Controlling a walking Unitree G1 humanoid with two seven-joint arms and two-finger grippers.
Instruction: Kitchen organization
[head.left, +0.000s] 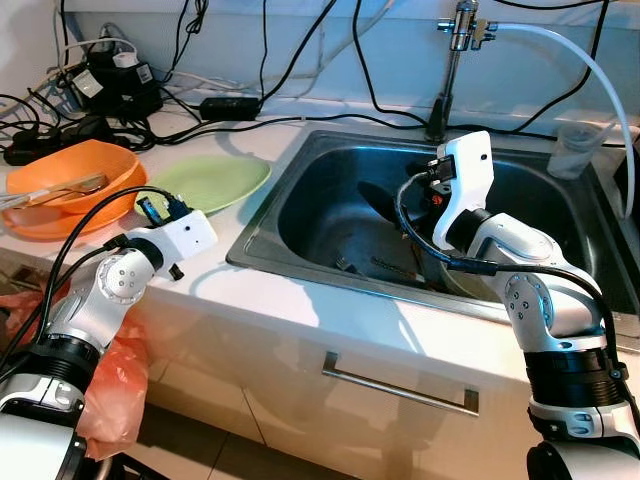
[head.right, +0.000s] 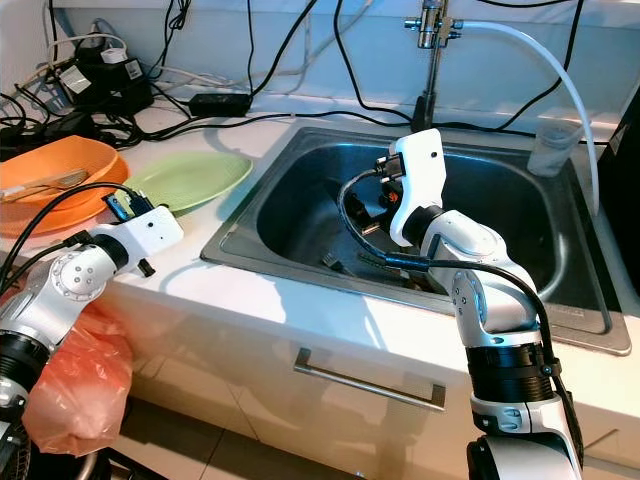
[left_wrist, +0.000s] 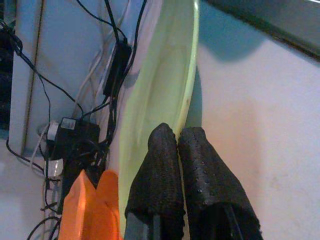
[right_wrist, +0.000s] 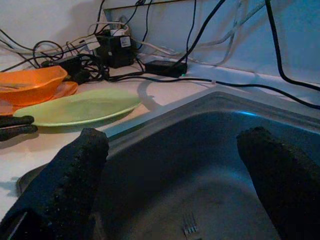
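Your left gripper (left_wrist: 177, 145) has its fingers closed on the near rim of the green plate (left_wrist: 160, 85) on the counter, while your right gripper (right_wrist: 172, 145) hangs spread wide above the sink (head.left: 310, 190), a fork (right_wrist: 190, 227) lying below its fingers

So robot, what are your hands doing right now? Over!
Left gripper shut, holding rim of green plate on counter. Right gripper open over sink, fork below. Cables behind plate.
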